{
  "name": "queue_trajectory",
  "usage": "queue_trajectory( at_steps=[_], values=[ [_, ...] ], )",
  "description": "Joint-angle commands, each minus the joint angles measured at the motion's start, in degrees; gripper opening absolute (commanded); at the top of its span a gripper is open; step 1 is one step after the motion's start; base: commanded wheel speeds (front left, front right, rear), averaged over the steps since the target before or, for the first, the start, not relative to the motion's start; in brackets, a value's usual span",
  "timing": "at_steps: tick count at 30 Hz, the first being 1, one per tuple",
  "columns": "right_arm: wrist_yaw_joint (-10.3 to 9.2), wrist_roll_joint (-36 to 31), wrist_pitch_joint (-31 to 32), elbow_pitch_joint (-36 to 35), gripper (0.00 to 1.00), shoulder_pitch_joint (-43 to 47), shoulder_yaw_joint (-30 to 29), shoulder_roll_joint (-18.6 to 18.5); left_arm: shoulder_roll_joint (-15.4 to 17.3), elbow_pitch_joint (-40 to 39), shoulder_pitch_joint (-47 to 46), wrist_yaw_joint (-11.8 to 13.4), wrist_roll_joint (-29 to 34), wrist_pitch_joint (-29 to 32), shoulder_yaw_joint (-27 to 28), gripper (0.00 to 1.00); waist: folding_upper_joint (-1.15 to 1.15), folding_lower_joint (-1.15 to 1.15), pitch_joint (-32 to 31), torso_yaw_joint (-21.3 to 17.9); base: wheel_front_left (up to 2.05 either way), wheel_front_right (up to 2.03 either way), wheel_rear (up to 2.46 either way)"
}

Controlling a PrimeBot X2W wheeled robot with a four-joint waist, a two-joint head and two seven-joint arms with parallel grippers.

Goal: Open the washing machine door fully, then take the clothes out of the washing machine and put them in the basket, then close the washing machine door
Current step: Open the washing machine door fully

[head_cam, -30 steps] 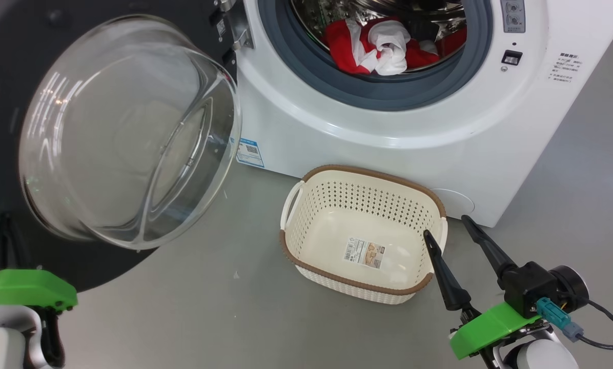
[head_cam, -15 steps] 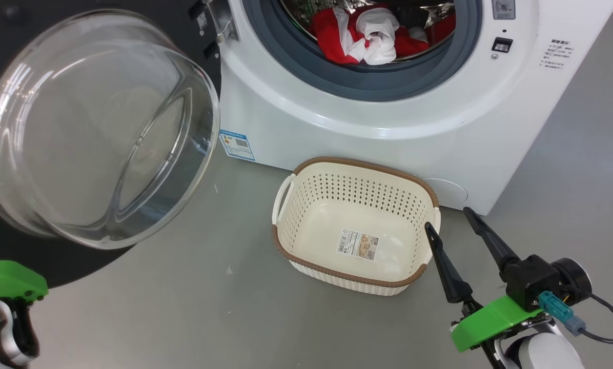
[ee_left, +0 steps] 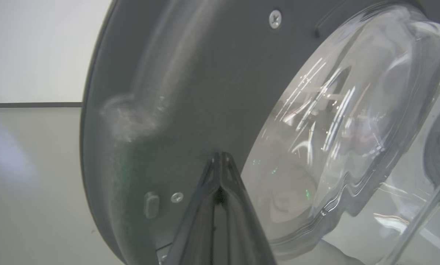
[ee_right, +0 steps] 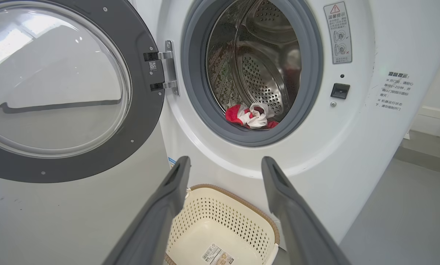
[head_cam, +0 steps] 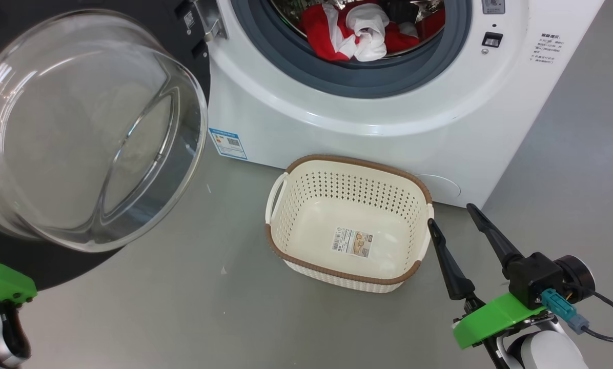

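Observation:
The washing machine door (head_cam: 81, 133) stands swung open to the left, its glass bowl facing me. Red and white clothes (head_cam: 360, 28) lie in the drum of the white washing machine (head_cam: 388, 118). The cream basket (head_cam: 347, 163) sits empty on the floor in front of it. My right gripper (head_cam: 450, 213) hovers open just right of the basket. In the right wrist view it (ee_right: 225, 160) points at the machine, with the clothes (ee_right: 251, 116) above and the basket (ee_right: 242, 200) below. My left gripper (ee_left: 220, 154) is shut, its tips at the door's dark inner rim (ee_left: 190, 92).
Grey floor (head_cam: 183, 307) spreads left of and in front of the basket. A paper label (head_cam: 351, 242) lies on the basket's bottom. The door's hinge (ee_right: 168, 66) is at the opening's left side. A cable (head_cam: 609, 328) trails from my right wrist.
The whole head view has shifted left and slightly up, so the camera has moved. Both grippers keep their states and the clothes and basket lie as before.

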Motion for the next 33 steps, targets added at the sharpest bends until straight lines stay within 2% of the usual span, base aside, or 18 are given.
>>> queue_trajectory(
  at_steps=[1,10,11,13,14,24,33],
  values=[
    [0.35,-0.3,0.0,-1.3,1.0,-2.1,1.2,0.1,3.1,-0.9,-1.9,-0.4,0.8,-0.3,2.7,0.0,0.0,0.0,-0.2,-0.1,0.0,0.0,0.0],
    [0.35,1.1,-0.9,-0.1,1.0,-2.4,1.6,0.1,2.3,-4.2,-0.5,-2.2,3.0,-0.3,5.8,0.0,0.0,0.0,-1.5,-1.0,0.0,0.0,0.0],
    [0.35,1.3,-1.1,0.1,1.0,-2.4,1.7,0.1,2.1,-5.1,-0.1,-2.4,3.4,-0.3,6.1,0.25,0.0,0.0,-1.7,-1.1,0.0,0.0,0.0],
    [0.35,1.7,-1.4,0.5,1.0,-2.5,1.7,0.1,1.6,-7.2,0.7,-2.9,4.2,-0.3,6.4,0.57,0.0,0.0,-2.1,-1.4,0.0,0.0,0.0],
    [0.35,1.9,-1.6,0.7,1.0,-2.5,1.7,0.1,1.3,-8.5,1.0,-3.1,4.7,-0.3,6.5,1.0,0.0,0.0,-2.3,-1.6,0.0,0.0,0.0],
    [0.35,3.8,-3.4,2.7,1.0,-3.2,0.7,0.1,-1.6,-25.1,3.7,-6.1,7.0,-0.3,5.7,1.0,0.0,0.0,-4.8,-4.9,0.0,0.0,0.0],
    [0.35,4.7,-4.3,4.0,1.0,-3.9,-1.0,0.1,-4.1,-39.7,7.7,-10.5,6.6,1.3,-0.6,1.0,0.0,0.0,-6.4,-9.4,0.0,0.0,0.0]
  ],
)
